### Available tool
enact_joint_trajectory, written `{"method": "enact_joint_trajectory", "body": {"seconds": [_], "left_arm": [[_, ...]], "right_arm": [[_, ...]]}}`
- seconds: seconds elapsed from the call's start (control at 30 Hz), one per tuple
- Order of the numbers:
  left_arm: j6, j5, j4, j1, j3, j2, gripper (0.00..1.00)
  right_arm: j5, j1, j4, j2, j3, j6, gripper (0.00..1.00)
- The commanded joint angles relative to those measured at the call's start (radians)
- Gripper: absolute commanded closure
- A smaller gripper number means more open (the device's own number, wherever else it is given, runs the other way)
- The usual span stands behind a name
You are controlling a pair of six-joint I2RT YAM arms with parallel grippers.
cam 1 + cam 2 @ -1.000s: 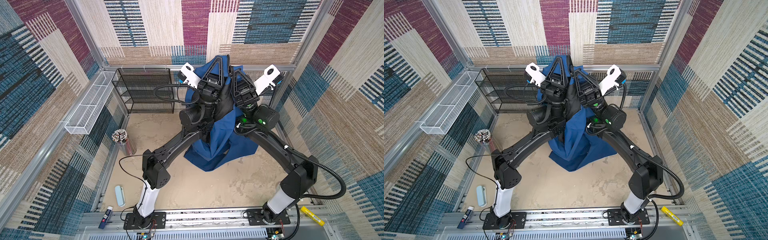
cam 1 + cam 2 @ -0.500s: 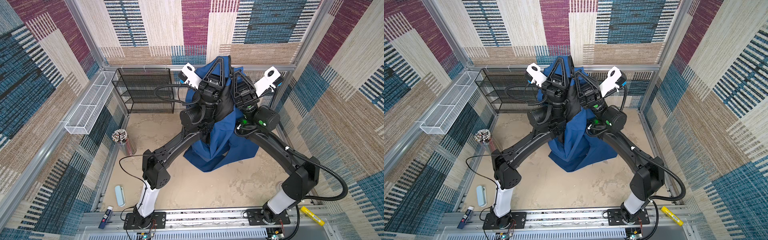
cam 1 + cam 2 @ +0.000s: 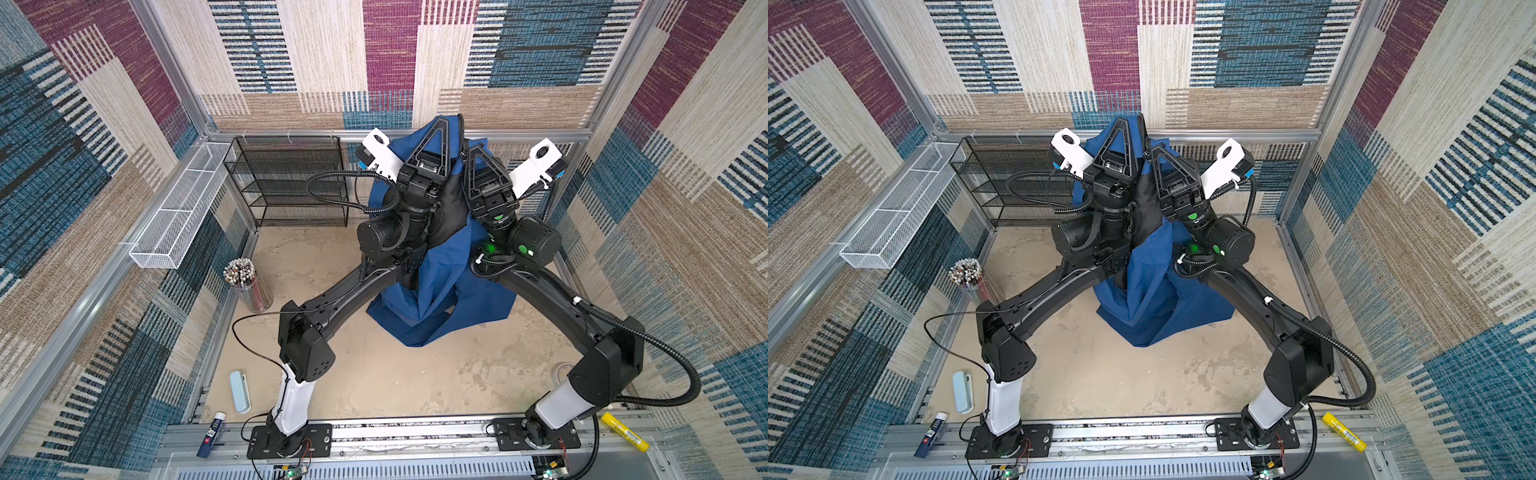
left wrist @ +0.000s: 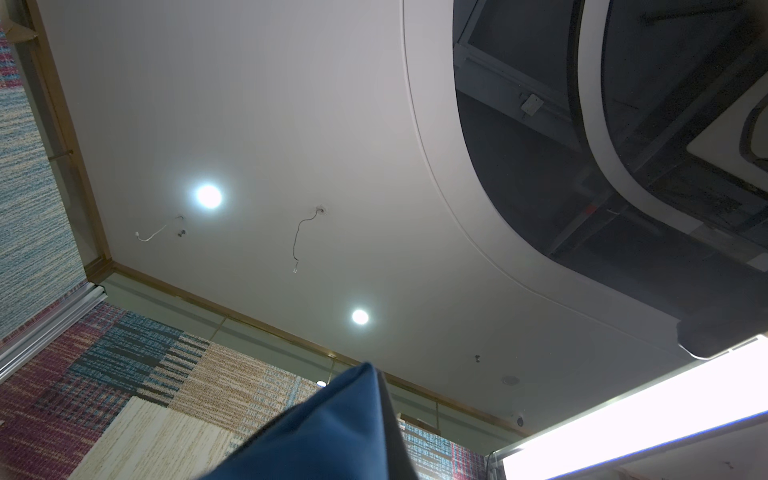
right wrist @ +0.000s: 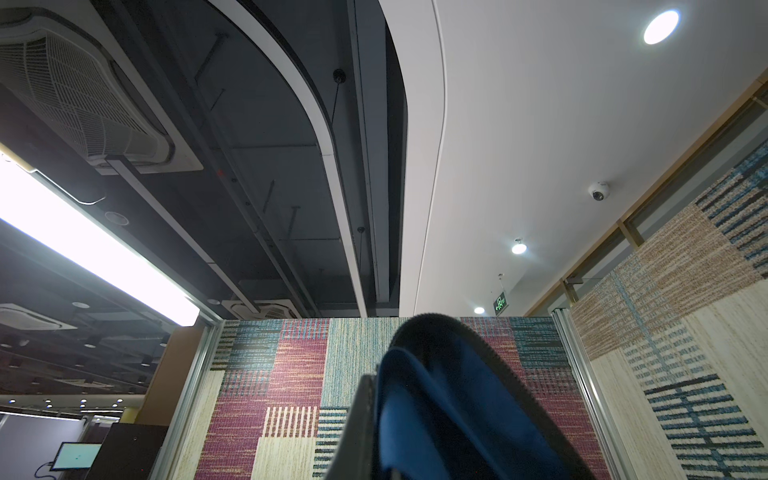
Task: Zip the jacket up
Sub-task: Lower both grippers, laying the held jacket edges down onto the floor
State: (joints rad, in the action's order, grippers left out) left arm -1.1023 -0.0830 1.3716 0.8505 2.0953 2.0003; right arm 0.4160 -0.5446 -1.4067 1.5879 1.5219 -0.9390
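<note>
Both grippers point upward, raised high over the back part of the table, and both are closed on cloth. At the top, the left gripper (image 3: 441,124) pinches a peak of the jacket (image 3: 440,291). Its wrist view shows only a blue corner of that cloth with a dark edge, and the fingers are hidden there. Just beside it, the right gripper (image 3: 473,149) is clamped on another fold. Its wrist view shows blue cloth bulging past a dark finger (image 5: 357,428). A black toothed edge (image 5: 478,349) curves over the top, which I judge to be zipper tape.

From these 2 grips the jacket hangs down between the arms like a tent. The black lining (image 3: 451,208) shows between the wrists, blue folds fall below it, and the hem (image 3: 415,332) lies bunched on the table (image 3: 395,374). The slider is not visible, so I judge the front is not yet zipped.

This garment looks soft, light and limp, so it will sag and fold wherever it is not held. The smooth fabric may slip out of a thin pinch. Better holds are the thicker zipper tape and the bottom end of the zipper, with 1 gripper keeping the tape tight and the other on the slider pull.

A black wire shelf (image 3: 291,178) and a cup of pencils (image 3: 249,286) stand well apart, on the left.
</note>
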Motion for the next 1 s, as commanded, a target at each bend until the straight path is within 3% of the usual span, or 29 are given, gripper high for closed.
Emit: {"method": "enact_joint_trajectory", "body": {"seconds": [0.0,0.07,0.27,0.4,0.53,0.63,0.83,0.97], "left_arm": [[0.006,0.005,0.027,-0.017,-0.055,-0.04,1.0],[-0.016,0.013,0.023,-0.044,-0.14,-0.079,1.0],[0.03,-0.031,-0.059,-0.177,-0.641,-0.298,1.0],[0.012,-0.091,-0.189,-0.303,-0.889,-0.404,1.0],[0.086,-0.191,-0.408,-0.383,-1.076,-0.502,1.0],[0.102,-0.212,-0.529,-0.389,-1.195,-0.552,1.0],[-0.004,-0.252,-0.525,-0.389,-1.459,-0.6,1.0],[0.045,-0.245,-0.694,-0.398,-1.546,-0.696,1.0]], "right_arm": [[0.017,0.011,-0.362,-0.048,-0.034,0.073,1.0],[0.028,0.011,-0.276,-0.086,-0.074,0.133,1.0],[-0.012,0.045,-0.082,-0.226,-0.341,0.226,1.0],[-0.022,0.089,-0.052,-0.258,-0.52,0.209,1.0],[-0.048,0.115,-0.001,-0.282,-0.662,0.204,1.0],[-0.085,0.117,0.074,-0.312,-0.775,0.204,1.0],[-0.148,0.092,0.157,-0.335,-0.999,0.131,1.0],[-0.18,0.039,0.215,-0.312,-1.081,0.104,1.0]]}}
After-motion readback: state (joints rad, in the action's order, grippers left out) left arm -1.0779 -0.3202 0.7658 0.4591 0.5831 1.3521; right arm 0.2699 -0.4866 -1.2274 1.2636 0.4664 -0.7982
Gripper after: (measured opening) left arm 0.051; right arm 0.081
